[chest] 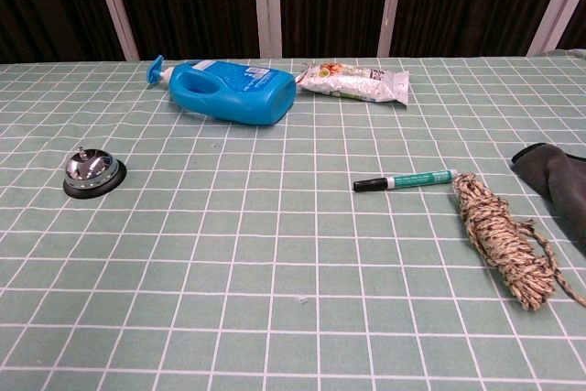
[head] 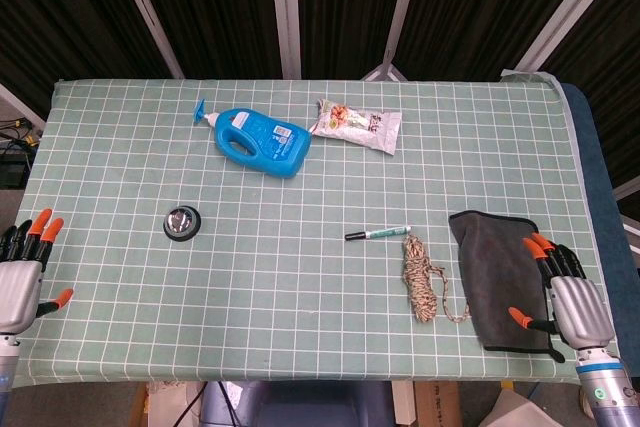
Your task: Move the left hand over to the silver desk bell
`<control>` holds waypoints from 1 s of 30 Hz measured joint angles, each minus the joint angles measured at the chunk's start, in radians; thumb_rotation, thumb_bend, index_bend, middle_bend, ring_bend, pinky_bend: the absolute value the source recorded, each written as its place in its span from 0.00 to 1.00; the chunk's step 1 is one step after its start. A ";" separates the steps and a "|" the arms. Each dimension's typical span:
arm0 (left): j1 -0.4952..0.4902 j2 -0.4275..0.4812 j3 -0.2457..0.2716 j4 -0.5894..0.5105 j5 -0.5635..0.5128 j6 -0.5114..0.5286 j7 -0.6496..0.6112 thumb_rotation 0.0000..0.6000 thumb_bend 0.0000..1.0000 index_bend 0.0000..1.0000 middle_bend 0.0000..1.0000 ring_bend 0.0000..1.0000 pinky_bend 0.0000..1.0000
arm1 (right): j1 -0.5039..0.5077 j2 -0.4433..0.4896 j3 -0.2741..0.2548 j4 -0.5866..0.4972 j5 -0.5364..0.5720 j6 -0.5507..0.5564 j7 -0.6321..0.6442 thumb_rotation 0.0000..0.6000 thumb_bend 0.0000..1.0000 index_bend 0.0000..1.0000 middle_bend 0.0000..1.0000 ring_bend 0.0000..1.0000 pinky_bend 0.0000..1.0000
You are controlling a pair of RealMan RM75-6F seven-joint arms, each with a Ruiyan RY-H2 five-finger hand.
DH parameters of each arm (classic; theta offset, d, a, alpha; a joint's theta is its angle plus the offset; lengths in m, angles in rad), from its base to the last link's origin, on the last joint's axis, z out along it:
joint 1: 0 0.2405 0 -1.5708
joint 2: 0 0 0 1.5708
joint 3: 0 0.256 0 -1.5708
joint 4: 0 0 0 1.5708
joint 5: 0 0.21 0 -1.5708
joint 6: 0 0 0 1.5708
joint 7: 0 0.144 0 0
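The silver desk bell point(head: 183, 222) on its black base sits on the left half of the checked green tablecloth; the chest view shows the bell point(chest: 92, 172) at mid-left. My left hand point(head: 24, 267) hovers at the table's left front edge, well to the left of the bell, fingers spread and holding nothing. My right hand point(head: 565, 294) is at the right front, over the near edge of a grey cloth point(head: 497, 270), fingers apart and empty. Neither hand appears in the chest view.
A blue detergent bottle point(head: 262, 140) lies on its side at the back, with a snack packet point(head: 357, 125) to its right. A green marker point(head: 378, 233) and a coil of rope point(head: 423, 275) lie right of centre.
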 measured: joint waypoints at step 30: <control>-0.301 -0.049 -0.093 0.069 -0.125 -0.418 0.099 1.00 0.47 0.00 0.00 0.00 0.00 | 0.005 -0.001 0.002 0.000 0.003 -0.009 0.002 1.00 0.22 0.00 0.00 0.00 0.00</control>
